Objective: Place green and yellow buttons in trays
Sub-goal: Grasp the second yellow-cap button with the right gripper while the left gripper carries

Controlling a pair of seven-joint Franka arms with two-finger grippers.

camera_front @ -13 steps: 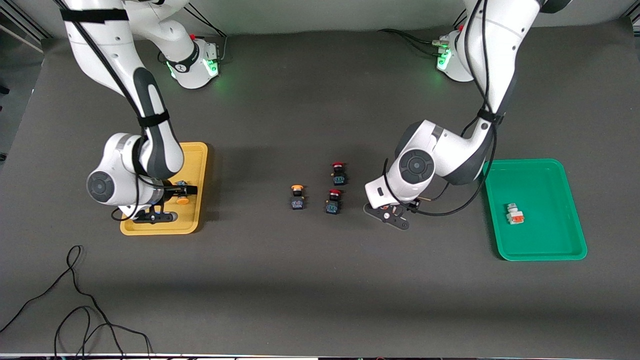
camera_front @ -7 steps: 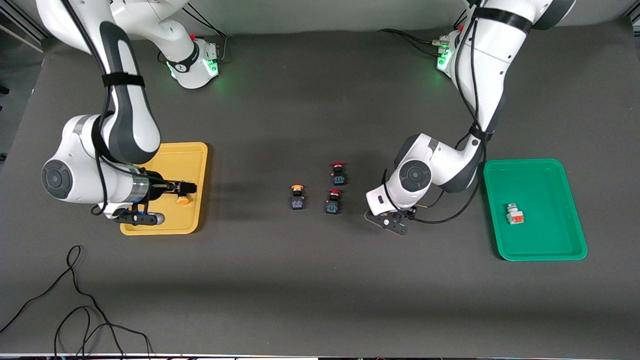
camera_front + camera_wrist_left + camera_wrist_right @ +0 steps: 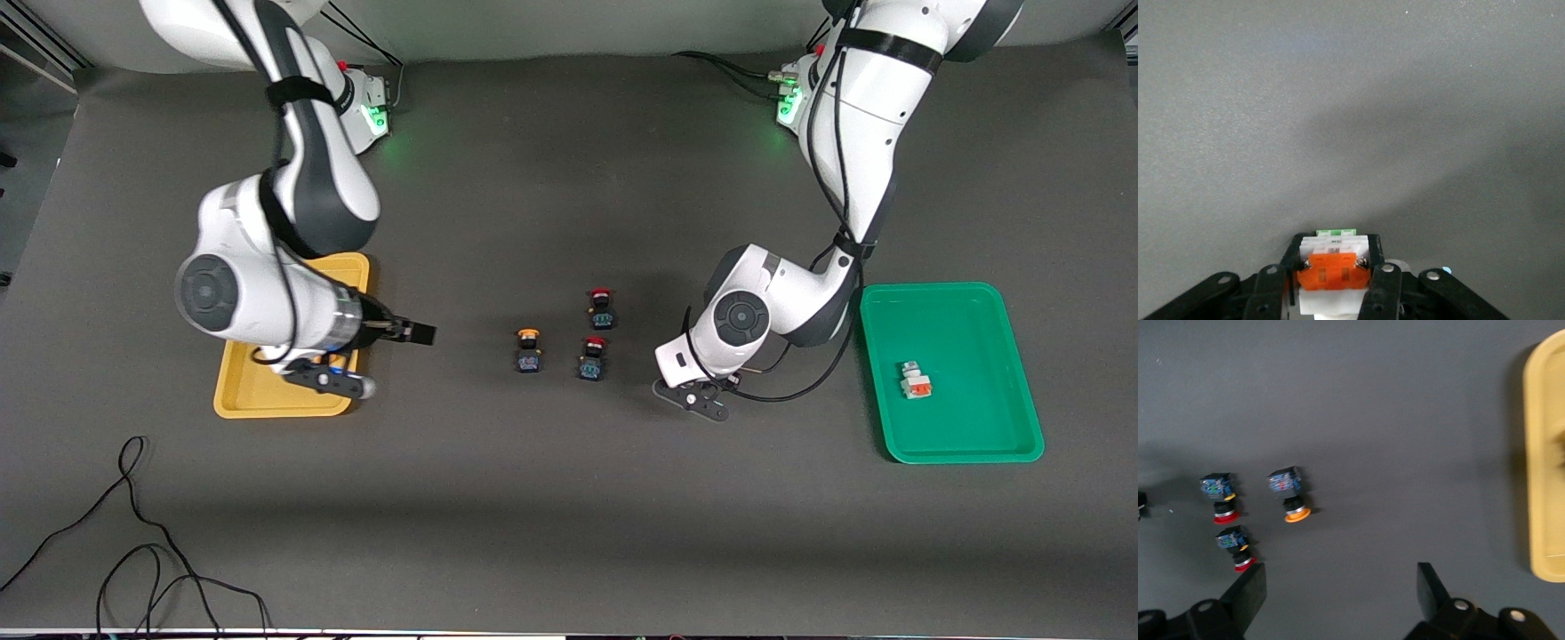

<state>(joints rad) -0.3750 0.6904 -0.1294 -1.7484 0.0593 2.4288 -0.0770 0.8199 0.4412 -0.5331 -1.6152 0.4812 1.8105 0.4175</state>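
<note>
Left claw (image 3: pixel 1333 264) clenched on white button (image 3: pixel 1333 280), middle of front frame, short of green tray (image 3: pixel 969 452). Pinch looks shallow, so swing fast and you could drop it on desk (image 3: pixel 569 516). Right claw (image 3: pixel 1341 580) released beside yellow tray (image 3: pixel 267 407). Red caps (image 3: pixel 593 357) crowd yellow button (image 3: pixel 528 349), so wrong grab is possible.

Three buttons crowd the middle of the surface (image 3: pixel 551 498): the orange-capped button (image 3: pixel 528 349) and two red-capped buttons (image 3: pixel 602 308), set close together with only narrow gaps. The left gripper (image 3: pixel 702 391) sits low just beside them. Bare surface separates this cluster from the yellow tray (image 3: pixel 267 402) and green tray (image 3: pixel 969 449).
</note>
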